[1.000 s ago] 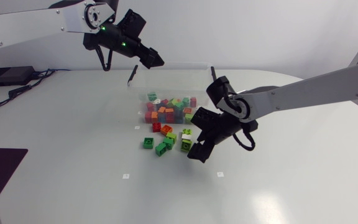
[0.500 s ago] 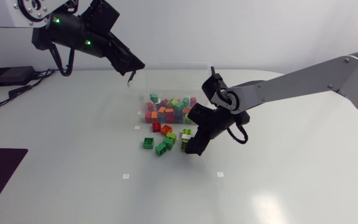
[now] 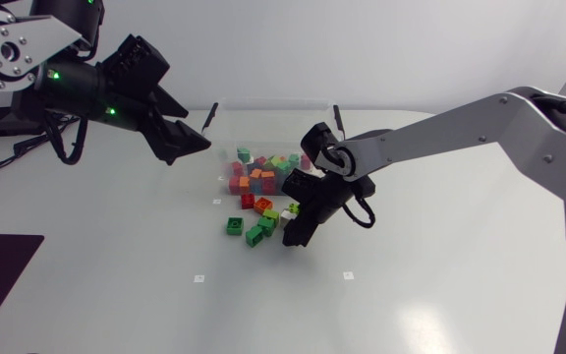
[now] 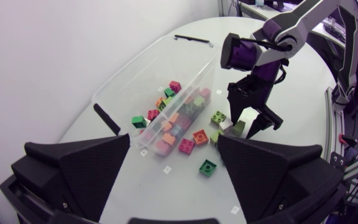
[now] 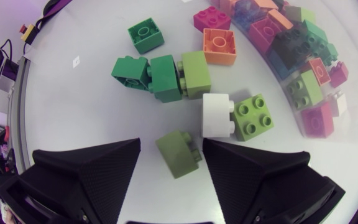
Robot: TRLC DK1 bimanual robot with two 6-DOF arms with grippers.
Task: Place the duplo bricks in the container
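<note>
- The white table (image 3: 430,295) lay under both claws.
- The right arm (image 3: 440,138) ran from the table's right side down to the loose bricks. The left arm (image 3: 77,84) hung above the table at the left.
- The clear plastic container (image 4: 160,68) stood ahead of the left claw and just beyond the right claw. It held a mixed heap of bricks (image 3: 266,174) in red, orange, green and pink.
- The left claw (image 4: 174,140) was raised off the table, its fingers spread wide with nothing between them.
- The right claw (image 5: 171,146) pointed down at the table with its fingers parted. An olive-green duplo brick (image 5: 179,154) lay tilted on the table between them. One finger was just beside the brick and a gap showed at the other, so nothing was gripped.
- Just ahead of the right claw, a white brick (image 5: 217,115) touched a lime-green brick (image 5: 252,117).
- Farther ahead of it, two dark green bricks (image 5: 149,76) and a second olive brick (image 5: 194,73) lay pressed together in a row.
- Beyond that row lay an orange brick (image 5: 220,45), a magenta brick (image 5: 211,17) and a lone dark green brick (image 5: 146,35), all outside the container.
</note>
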